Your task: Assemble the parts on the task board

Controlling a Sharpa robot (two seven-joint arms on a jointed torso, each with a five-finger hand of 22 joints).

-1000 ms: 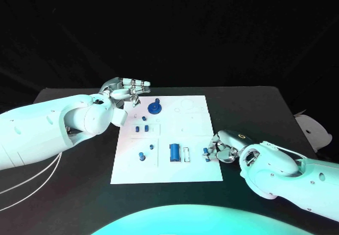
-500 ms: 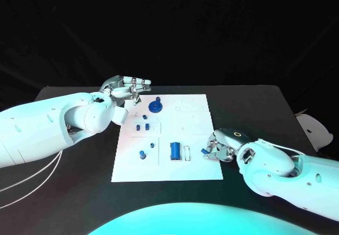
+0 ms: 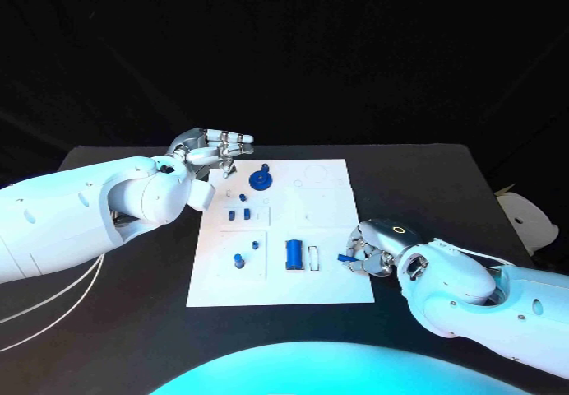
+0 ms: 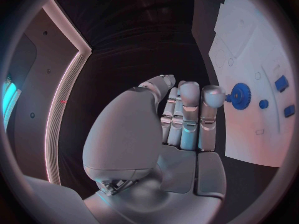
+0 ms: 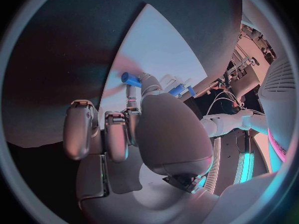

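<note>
The white task board lies in the middle of the black table. On it sit a blue gear, several small blue pegs and a larger blue cylinder beside a white slot. My right hand is at the board's right edge and pinches a small blue peg at its fingertips, just over the board. My left hand hovers off the board's far left corner, fingers curled in with nothing in them; the gear lies just beyond its fingertips.
Black table surface surrounds the board on all sides. White cables hang by my left arm at the table's left side.
My right hand has shifted slightly along the board's right edge with the small blue peg in its fingertips. The left hand has stayed put.
</note>
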